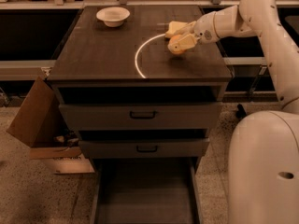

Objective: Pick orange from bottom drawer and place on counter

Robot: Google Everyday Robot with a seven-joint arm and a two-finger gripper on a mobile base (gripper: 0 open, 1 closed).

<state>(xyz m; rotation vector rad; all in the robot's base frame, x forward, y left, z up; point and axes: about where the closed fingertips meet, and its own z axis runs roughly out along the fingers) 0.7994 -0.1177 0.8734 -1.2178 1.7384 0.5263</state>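
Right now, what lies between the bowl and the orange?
Camera view: only bare counter crossed by the white arc; the gripper sits at the orange.
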